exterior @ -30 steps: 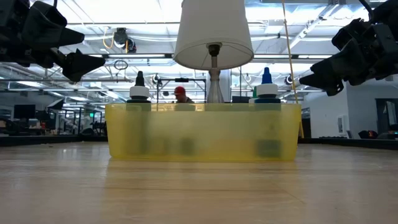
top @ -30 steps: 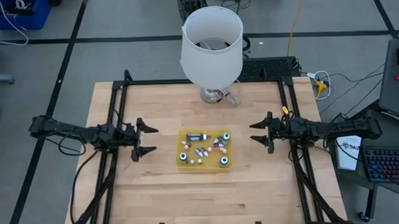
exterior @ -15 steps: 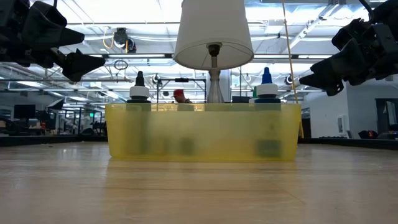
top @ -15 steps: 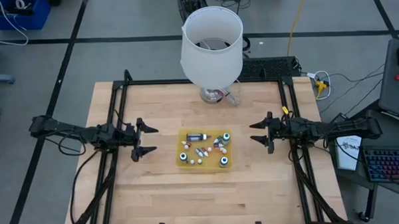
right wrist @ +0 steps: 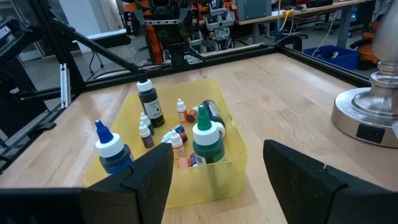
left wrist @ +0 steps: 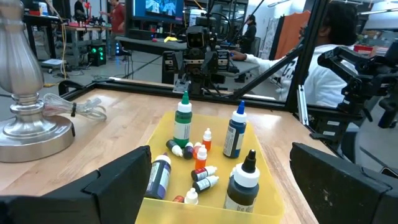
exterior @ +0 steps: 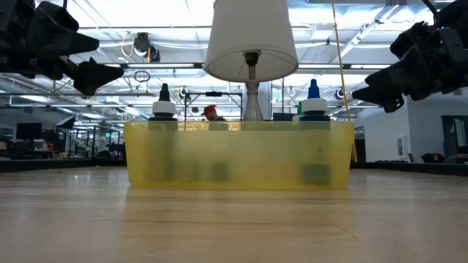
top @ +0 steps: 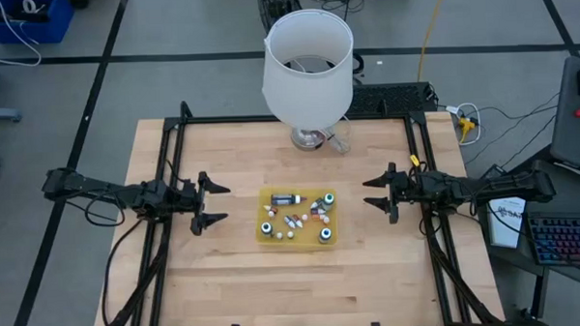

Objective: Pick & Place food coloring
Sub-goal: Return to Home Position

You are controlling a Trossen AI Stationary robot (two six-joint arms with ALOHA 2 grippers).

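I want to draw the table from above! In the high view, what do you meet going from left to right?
The left gripper, open → the yellow bin with the food coloring bottles in it → the right gripper, open.

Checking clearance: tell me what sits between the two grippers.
High view: the yellow bin of food coloring bottles lies between left gripper and right gripper, bare tabletop either side.
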